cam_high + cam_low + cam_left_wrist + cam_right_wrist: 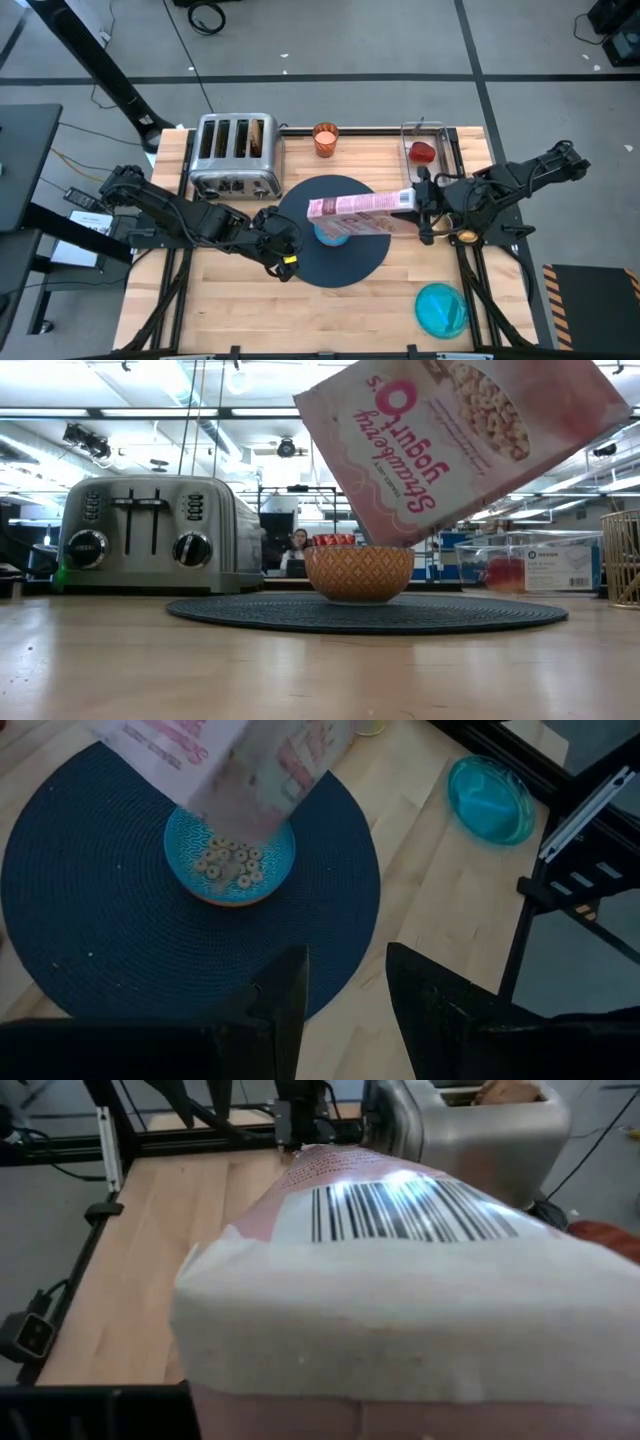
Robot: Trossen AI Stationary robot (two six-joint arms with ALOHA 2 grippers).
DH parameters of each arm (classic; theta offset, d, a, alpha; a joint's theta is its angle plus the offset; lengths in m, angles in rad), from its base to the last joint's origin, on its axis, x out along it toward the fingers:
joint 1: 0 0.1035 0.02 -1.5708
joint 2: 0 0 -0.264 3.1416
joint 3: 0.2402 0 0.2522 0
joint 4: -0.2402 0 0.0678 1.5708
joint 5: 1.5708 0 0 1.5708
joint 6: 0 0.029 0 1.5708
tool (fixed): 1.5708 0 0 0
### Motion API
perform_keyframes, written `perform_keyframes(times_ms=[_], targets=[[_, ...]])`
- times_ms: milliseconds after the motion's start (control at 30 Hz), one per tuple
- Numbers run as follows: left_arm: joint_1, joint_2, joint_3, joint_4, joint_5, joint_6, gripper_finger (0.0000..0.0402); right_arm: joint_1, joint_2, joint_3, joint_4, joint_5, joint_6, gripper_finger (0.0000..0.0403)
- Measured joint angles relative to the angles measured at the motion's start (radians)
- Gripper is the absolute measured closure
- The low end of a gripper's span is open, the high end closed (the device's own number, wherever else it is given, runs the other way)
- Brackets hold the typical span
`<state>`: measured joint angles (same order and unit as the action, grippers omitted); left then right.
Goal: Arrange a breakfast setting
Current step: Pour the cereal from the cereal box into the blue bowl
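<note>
A: Left gripper [284, 262]? 
B: Fingers [275, 1005] apart, nothing in them, at mat's [355, 268] edge. 
A: Bowl [230, 868]? 
B: Mid-mat, w/ cereal inside. 
A: Right gripper [420, 205]? 
B: Clamped on cereal box [360, 205], tipped over bowl.

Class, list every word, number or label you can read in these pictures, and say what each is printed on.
"Strawberry Yogurt", upside down: pink cereal box tipped over the bowl.
Barcode on the box's end: digits unreadable.
Label on the clear container: too small to read.
Toaster markings: too small.
</note>
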<state>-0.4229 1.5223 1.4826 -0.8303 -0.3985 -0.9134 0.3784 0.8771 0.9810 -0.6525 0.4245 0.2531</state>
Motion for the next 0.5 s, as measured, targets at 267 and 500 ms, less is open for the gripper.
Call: perform_keyframes(times_ms=[267, 500], targets=[[0.0, 0.0, -0.001, 0.0, 0.0, -0.018, 0.0258, 0.019, -0.049, -0.037, 0.007, 0.023, 0.016, 0.0241], [0.009, 0.0, -0.001, 0.005, 0.0, -0.023, 0.0258, 0.023, -0.038, -0.037, 0.003, 0.015, -0.007, 0.0241]])
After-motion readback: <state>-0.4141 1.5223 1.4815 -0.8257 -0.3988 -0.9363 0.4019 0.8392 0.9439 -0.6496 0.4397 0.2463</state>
